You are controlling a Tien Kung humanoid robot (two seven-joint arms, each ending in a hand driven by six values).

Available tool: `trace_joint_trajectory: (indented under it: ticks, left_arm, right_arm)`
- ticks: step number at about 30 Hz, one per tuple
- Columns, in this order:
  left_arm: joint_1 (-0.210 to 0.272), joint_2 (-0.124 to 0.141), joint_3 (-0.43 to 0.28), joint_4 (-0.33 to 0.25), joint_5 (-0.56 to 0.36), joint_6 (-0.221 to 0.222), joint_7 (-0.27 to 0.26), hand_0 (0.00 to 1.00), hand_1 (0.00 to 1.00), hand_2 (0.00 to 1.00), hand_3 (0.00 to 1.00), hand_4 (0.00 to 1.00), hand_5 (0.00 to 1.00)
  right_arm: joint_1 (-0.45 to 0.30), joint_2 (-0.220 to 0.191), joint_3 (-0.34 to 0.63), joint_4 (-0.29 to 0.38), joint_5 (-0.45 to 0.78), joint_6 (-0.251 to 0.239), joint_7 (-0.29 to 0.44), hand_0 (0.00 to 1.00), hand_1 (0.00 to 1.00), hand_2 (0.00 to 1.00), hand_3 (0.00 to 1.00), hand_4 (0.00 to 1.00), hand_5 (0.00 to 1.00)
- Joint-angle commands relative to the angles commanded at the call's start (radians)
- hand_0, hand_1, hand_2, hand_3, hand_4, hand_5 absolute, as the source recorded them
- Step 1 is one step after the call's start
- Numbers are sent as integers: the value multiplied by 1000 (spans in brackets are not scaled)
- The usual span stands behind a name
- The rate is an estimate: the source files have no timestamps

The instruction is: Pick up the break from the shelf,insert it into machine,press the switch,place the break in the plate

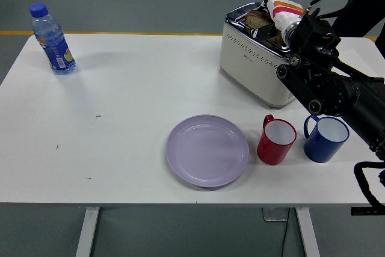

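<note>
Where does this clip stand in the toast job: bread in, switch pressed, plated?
Done: a bread slice sits in the toaster slot, sticking up above the top. In hand: the right hand is at that slice over the slot; whether it grips it is unclear, as is whether the switch was pressed. Left: the purple plate has no bread on it. The left arm is out of view.

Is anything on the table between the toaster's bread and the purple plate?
Nothing visible does: the brown bread slice sits in the white toaster, the round purple plate lies nearer, and the red mug stands beside it.
</note>
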Motion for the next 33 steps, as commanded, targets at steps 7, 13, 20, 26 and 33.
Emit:
trace_joint_trajectory:
  ticks: [7,13,20,26,33]
  left_arm:
    - [-2,2,2,0,0,0,0,701,604,728,689,542,931]
    - [-1,3,1,0,1,1,-1,701,602,726,689,543,931]
    - [2,3,-1,0,3,1,0,700,601,726,687,542,929]
    - [6,3,-7,0,11,1,1,700,601,726,686,543,930]
    - [10,4,-11,0,16,-1,1,700,599,726,686,542,927]
  right_arm:
    - [12,9,-16,-29,-44,-32,7,196,275,377,476,663,165]
    - [11,8,-17,-33,-77,-61,12,144,274,379,464,563,45]
    - [8,-14,-21,-14,-109,-75,19,121,258,368,457,550,19]
    - [2,-43,-22,18,-126,-84,24,120,252,360,454,544,15]
    - [-11,-108,11,106,-139,-101,25,114,249,356,455,525,5]
